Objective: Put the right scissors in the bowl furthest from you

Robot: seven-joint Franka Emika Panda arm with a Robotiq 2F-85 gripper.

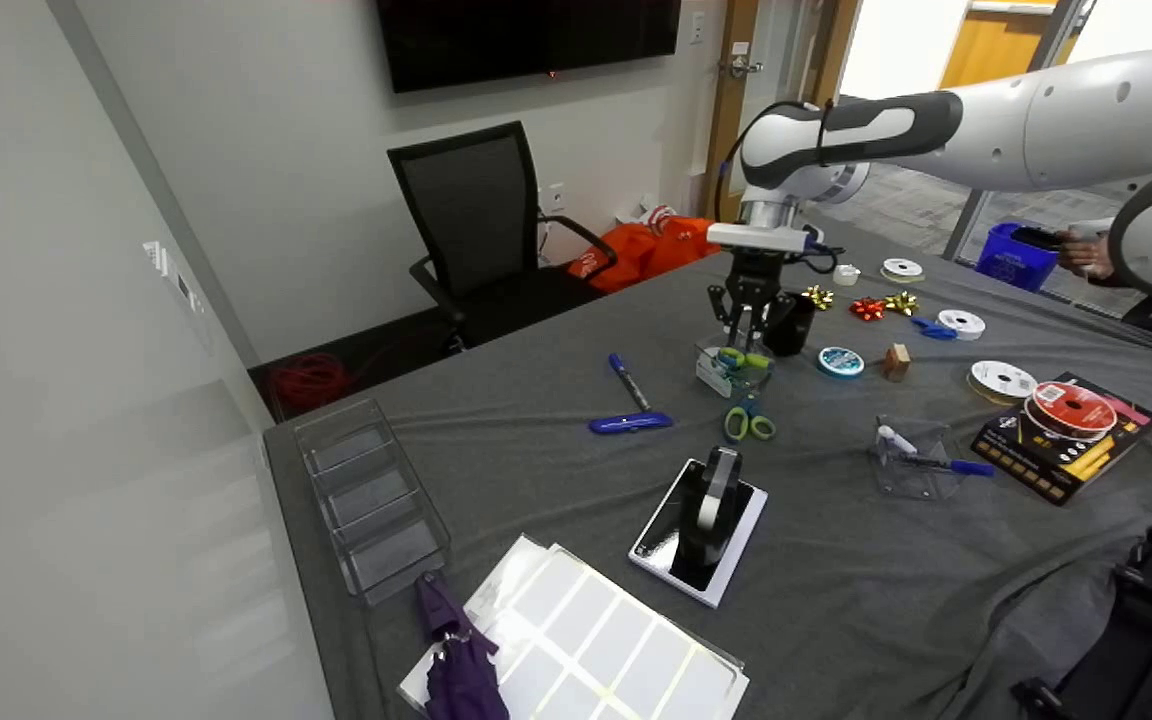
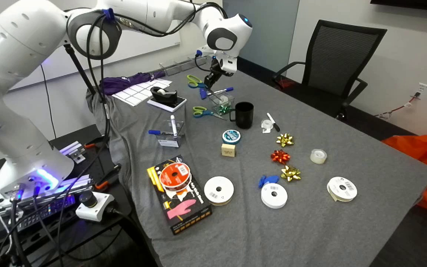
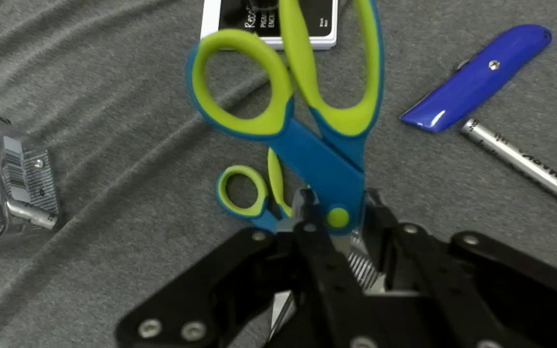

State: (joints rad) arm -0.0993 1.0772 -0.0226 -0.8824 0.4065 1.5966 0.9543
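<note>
The right scissors [image 3: 324, 162] hang over or just beside the clear bin [image 1: 714, 376], presumably the goal, so placing seems in hand; next, likely, centre, lower and let go. The tool [image 3: 339, 205] clamps them near the pivot, parted only by their width, handles between eleven and twelve o'clock in the wrist view. In an exterior view, other scissors [image 1: 748, 404] lie toward five o'clock from the bin.
</note>
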